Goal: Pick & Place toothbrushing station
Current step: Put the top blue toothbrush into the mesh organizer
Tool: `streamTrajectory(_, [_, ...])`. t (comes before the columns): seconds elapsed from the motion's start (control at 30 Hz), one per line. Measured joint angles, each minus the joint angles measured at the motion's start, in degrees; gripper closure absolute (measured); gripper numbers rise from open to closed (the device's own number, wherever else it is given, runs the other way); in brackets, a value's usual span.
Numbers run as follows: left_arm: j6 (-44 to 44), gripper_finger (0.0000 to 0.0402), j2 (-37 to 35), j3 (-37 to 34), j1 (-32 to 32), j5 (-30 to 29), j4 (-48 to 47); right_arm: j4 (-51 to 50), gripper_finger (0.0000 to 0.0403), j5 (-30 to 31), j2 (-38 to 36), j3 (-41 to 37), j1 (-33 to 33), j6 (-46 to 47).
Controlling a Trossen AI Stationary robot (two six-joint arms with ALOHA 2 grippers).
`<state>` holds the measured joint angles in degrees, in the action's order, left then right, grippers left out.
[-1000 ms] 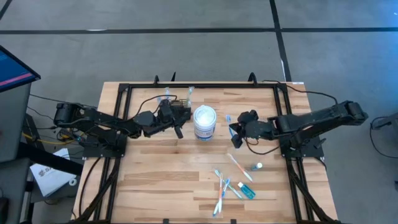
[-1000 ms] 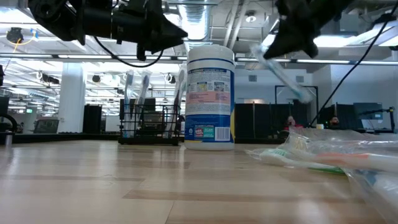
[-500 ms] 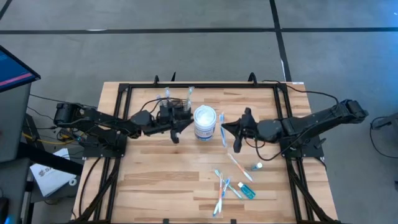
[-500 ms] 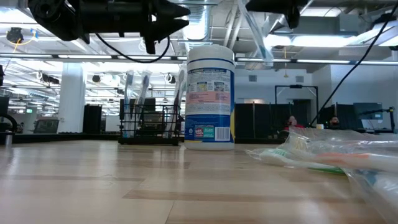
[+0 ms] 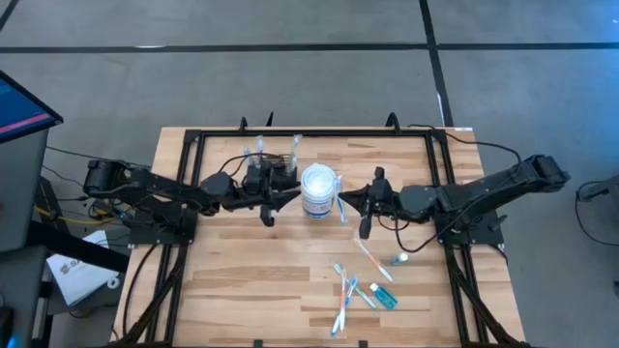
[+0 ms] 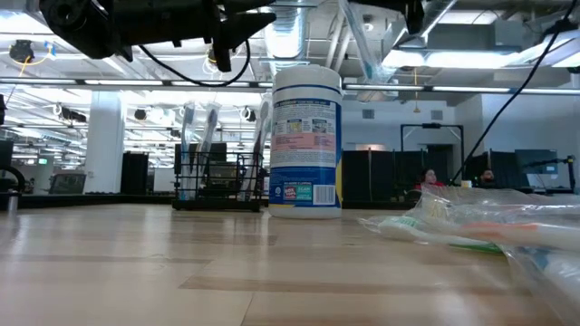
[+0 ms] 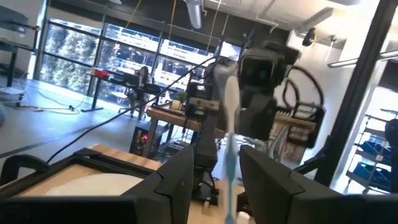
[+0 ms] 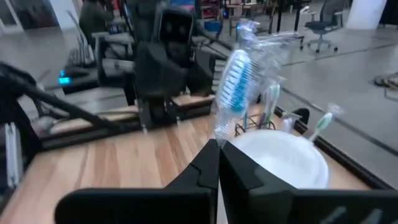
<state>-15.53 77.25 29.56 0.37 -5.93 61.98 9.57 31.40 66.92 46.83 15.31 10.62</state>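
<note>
overhead, i see the left gripper point(image 5: 281, 193) just beside the white lidded tub point(image 5: 318, 189), hanging over the near edge of the black wire-mesh rack point(image 5: 273, 169). the arm's body hides most of that rack; only brush heads poking up behind it show clearly. the right gripper point(image 5: 346, 200) sits on the tub's other side, pinching a clear-wrapped toothbrush point(image 5: 340, 205). loose toothbrushes point(image 5: 348, 288) and a small tube lie on the plank table point(image 5: 242, 280) nearer the front, well apart from the rack.

from table height, the rack point(image 6: 217, 181) stands on the wood just left of the tub point(image 6: 306, 140), its thin wires and upright brushes plain to see, which the top view barely gives. both arms are cut off at the top edge; i cannot judge either one's fingers here. crinkled clear packaging blurs the right foreground.

through the left wrist camera, the two dark fingers point(image 7: 177, 180) stand spread with nothing between them; beyond the gap the wrapped brush point(image 7: 231, 134) hangs from the other arm. the tub's flat lid shows low down.

through the right wrist camera, the fingers point(image 8: 208, 165) are pressed together on the brush point(image 8: 235, 84), blue-and-white bristles inside glossy wrap. the rack is mostly hidden behind the tub's rim.
</note>
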Motion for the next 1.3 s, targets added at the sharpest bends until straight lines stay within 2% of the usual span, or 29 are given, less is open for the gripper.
streamTrajectory(0.13, [0.00, 0.0274, 0.00, 0.00, -0.81, 0.07, 1.25, 3.36, 0.0403, -0.10, 0.80, -0.03, 0.00, -2.04])
streamTrajectory(0.6, [0.00, 0.0274, 2.58, 0.96, -2.48, 0.17, 4.23, 4.77, 0.0403, -1.42, 1.39, -0.09, -0.17, -3.75])
streamTrajectory(0.83, [0.07, 0.0274, 10.35, 7.60, -2.75, 0.15, 4.87, 4.97, 0.0403, -1.42, 1.39, -0.09, -0.20, -3.75])
streamTrajectory(1.3, [0.22, 0.0274, 16.84, 14.32, -2.61, 0.56, 5.27, 4.52, 0.0403, -1.42, 1.39, -0.09, 0.04, -4.60])
